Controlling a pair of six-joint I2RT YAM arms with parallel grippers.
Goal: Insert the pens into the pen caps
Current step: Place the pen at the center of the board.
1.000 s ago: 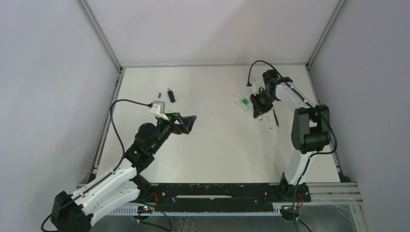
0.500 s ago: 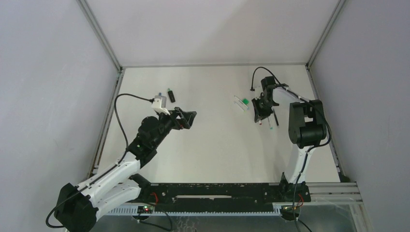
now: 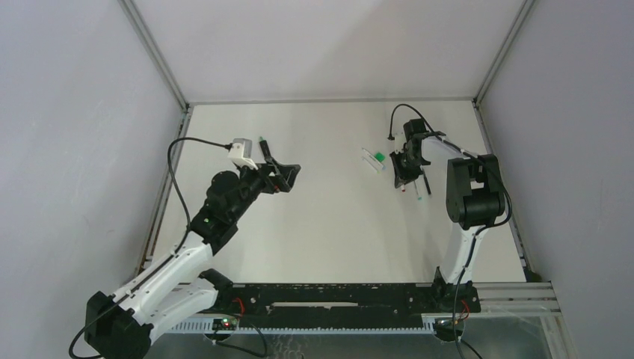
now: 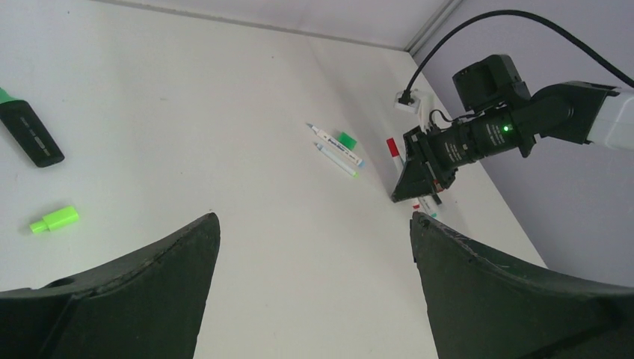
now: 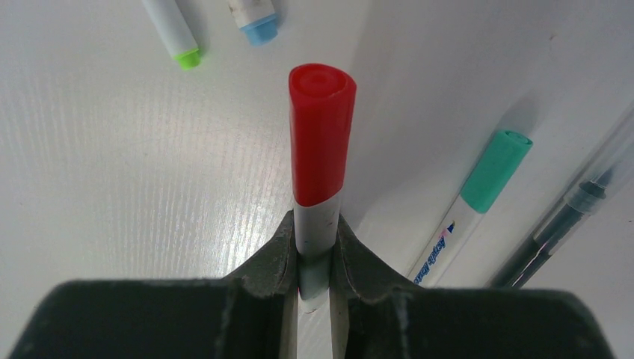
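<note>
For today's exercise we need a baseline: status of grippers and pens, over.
Left gripper open, empty. Right gripper shut on red-capped pen. Green cap lies loose. Nothing blocking.

2 robot arms, the left arm (image 3: 224, 198) and the right arm (image 3: 478, 198), are built from smooth white links joined by chunky black cylindrical joints. A thin black cable (image 3: 196, 140) loops to a small white camera box (image 3: 241, 149) on the left wrist, a second black cable (image 4: 516, 11) arcs above the right wrist, and a green light (image 4: 505, 128) glows on each arm. Both the left gripper (image 4: 314, 221) and the right gripper (image 5: 314, 247) have broad matte black fingers (image 4: 142, 299).
</note>
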